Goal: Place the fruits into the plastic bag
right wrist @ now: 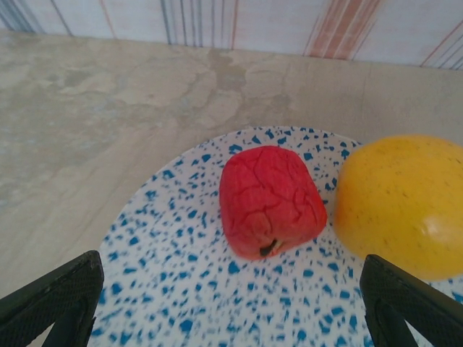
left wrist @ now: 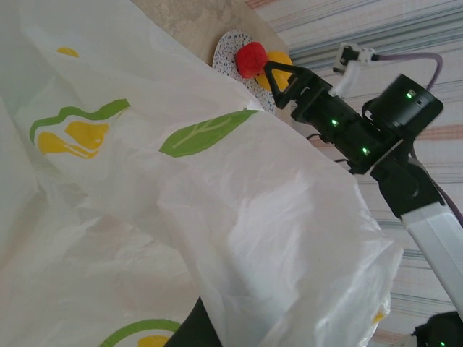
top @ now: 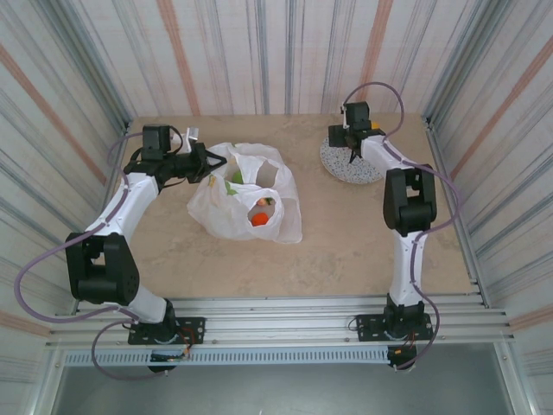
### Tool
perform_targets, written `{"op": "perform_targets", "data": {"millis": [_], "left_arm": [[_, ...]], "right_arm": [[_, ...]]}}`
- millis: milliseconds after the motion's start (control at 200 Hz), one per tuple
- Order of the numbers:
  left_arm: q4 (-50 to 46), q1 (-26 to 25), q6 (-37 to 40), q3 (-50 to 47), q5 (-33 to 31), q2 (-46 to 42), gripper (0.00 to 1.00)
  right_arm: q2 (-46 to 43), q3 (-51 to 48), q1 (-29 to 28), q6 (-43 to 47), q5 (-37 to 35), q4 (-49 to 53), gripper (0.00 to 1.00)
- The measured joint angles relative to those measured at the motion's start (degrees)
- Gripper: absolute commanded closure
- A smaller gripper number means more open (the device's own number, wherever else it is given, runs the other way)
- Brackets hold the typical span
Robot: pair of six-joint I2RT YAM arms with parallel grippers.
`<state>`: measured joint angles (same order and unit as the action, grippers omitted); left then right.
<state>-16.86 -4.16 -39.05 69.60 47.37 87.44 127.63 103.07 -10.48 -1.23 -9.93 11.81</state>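
Ok so, starting nearest me: the front strip of the table point(top: 346, 251) between my two bases is bare tan stone-look stuff, with loads of room to swing around. A bit further in, left of centre, sits the plastic bag point(top: 220, 212), crumpled, with its mouth gaping upward. Through the opening I can see an orange ball point(top: 259, 219) and a green fruit point(top: 234, 181) inside. My left gripper point(top: 206, 162) is pinched fully closed at the bag's left rim. On my left wrist cam the film is draped right across the lens, so it looks like I've got the rim in the pinch, though the fingers themselves are buried under plastic. To the right of the bag there's a wide open lane of table before the plate.

Toward the far right is the speckled plate point(top: 339, 169). My right gripper point(top: 352, 157) hangs over it, jaws spread wide, holding nothing. From that wrist the red fruit point(right wrist: 269, 199) sits about centred between my fingertips point(right wrist: 58, 296). A yellow fruit point(right wrist: 401, 202) is just beside it on the right, near the plate's rim. Striped walls point(top: 259, 52) box in the table on three sides.
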Motion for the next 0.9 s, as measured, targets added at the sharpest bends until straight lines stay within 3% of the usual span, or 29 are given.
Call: {"op": "perform_targets", "data": {"millis": [371, 681, 902], "left_arm": [[0.0, 0.0, 0.0, 0.0, 0.0, 0.0, 1.00], [0.0, 0.0, 0.0, 0.0, 0.0, 0.0, 1.00], [0.0, 0.0, 0.0, 0.0, 0.0, 0.0, 1.00]], "right_arm": [[12.6, 16.1, 0.0, 7.3, -4.9, 4.2, 0.15], [18.4, 24.2, 0.0, 10.7, -5.5, 7.0, 0.26], [21.3, 29.2, 0.0, 11.4, -5.5, 9.6, 0.27]]}}
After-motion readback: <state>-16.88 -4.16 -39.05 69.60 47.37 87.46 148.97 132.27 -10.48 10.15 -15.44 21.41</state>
